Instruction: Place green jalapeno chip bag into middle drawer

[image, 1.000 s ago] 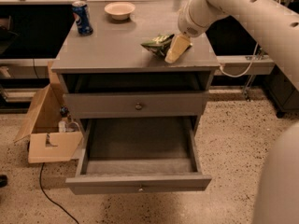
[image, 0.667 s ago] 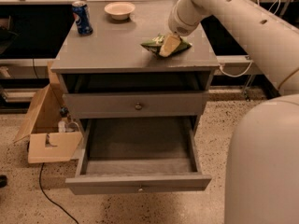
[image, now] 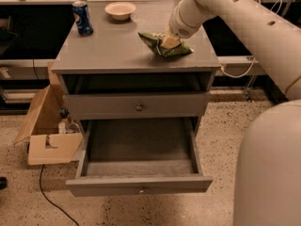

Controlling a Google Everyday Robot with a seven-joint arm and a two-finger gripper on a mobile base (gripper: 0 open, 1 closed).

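Gaping middle drawer (image: 139, 184) shows bare floor; gripper (image: 169, 41) on green jalapeno chip bag (image: 151, 40).

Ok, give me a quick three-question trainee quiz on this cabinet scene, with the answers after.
1. True or false: the green jalapeno chip bag already lies in the open middle drawer.
2. Where is the end effector? A) inside the drawer B) on the chip bag, atop the cabinet C) over the bowl
3. Which object stands at the cabinet top's far left corner in the picture?
Key: 1 false; 2 B; 3 the blue soda can.
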